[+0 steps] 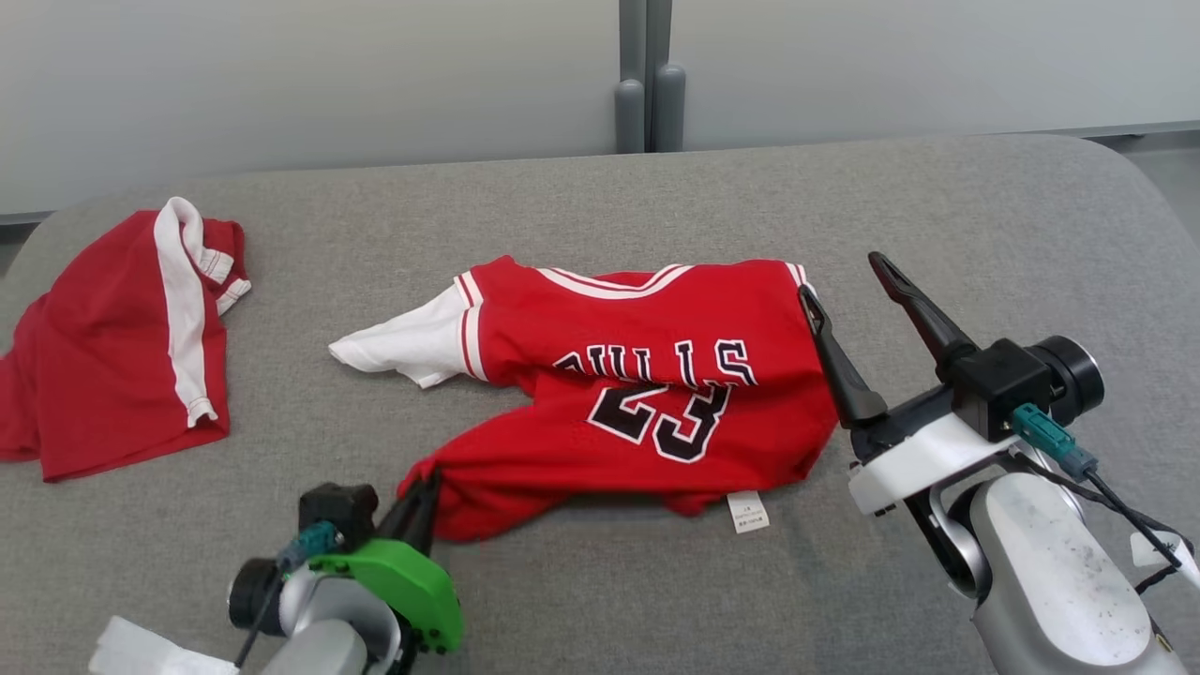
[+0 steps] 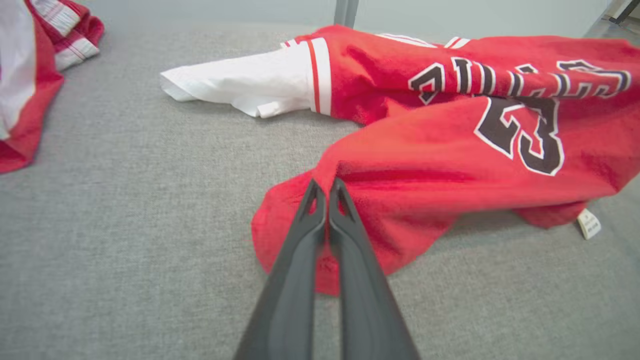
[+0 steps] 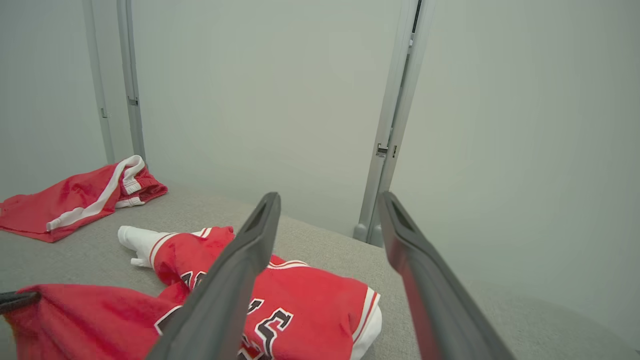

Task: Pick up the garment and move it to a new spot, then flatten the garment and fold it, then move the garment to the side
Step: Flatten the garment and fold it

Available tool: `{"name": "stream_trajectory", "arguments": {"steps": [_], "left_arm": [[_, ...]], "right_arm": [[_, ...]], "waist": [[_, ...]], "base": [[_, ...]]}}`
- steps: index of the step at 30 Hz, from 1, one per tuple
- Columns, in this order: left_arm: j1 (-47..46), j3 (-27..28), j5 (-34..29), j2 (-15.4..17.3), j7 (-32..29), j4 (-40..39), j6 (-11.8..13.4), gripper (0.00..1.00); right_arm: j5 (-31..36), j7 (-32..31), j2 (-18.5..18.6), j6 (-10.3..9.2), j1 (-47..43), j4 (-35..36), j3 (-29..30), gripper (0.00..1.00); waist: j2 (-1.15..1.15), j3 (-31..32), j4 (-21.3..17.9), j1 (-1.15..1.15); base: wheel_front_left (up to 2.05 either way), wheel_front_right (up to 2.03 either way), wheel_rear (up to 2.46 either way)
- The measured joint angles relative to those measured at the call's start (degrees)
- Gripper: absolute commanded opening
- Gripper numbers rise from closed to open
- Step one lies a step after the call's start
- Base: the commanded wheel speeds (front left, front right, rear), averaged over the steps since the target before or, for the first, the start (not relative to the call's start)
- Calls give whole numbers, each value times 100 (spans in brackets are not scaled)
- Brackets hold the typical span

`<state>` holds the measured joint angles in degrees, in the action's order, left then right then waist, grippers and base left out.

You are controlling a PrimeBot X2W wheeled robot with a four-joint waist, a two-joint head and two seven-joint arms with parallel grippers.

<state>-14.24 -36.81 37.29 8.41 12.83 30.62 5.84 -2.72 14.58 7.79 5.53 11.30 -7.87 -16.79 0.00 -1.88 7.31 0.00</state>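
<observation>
The garment (image 1: 656, 375) is a red jersey with white sleeves and "23" on it, lying crumpled in the middle of the grey table (image 1: 984, 234). My left gripper (image 1: 427, 483) is at the jersey's near-left corner. In the left wrist view its fingers (image 2: 310, 235) are pressed together with the left gripper (image 2: 326, 182) pinching a fold of the red jersey (image 2: 450, 150). My right gripper (image 1: 841, 276) is open and hangs above the jersey's right edge, holding nothing. The right wrist view has the right gripper (image 3: 329, 197) spread wide over the jersey (image 3: 310, 290).
Red shorts (image 1: 112, 356) with a white stripe lie at the table's left end, also visible as the shorts (image 3: 75, 200) in the right wrist view. A white label (image 1: 747, 512) sticks out of the jersey's near hem. A pale wall with a grey post (image 1: 647, 94) stands behind the table.
</observation>
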Motion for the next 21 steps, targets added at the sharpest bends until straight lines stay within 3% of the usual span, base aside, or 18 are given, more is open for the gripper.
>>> {"name": "stream_trajectory", "arguments": {"steps": [5, 14, 21], "left_arm": [[-538, 308, -338, 197, 109, -322, 76, 0], [-1923, 393, -1058, 216, 110, -662, 81, 0], [-3134, 186, -1610, -165, 137, -769, 82, 0]], "right_arm": [[-24, 0, -83, 0, 101, -1, -24, 100], [-91, 0, -230, 1, 101, -123, -91, 100], [-91, 0, -252, 1, 104, -163, -148, 100]], "waist": [[0, -20, 103, 0], [0, -51, -97, 0], [0, -91, -506, 0]], "base": [[0, 0, 0], [0, 0, 0], [0, 0, 0]]}}
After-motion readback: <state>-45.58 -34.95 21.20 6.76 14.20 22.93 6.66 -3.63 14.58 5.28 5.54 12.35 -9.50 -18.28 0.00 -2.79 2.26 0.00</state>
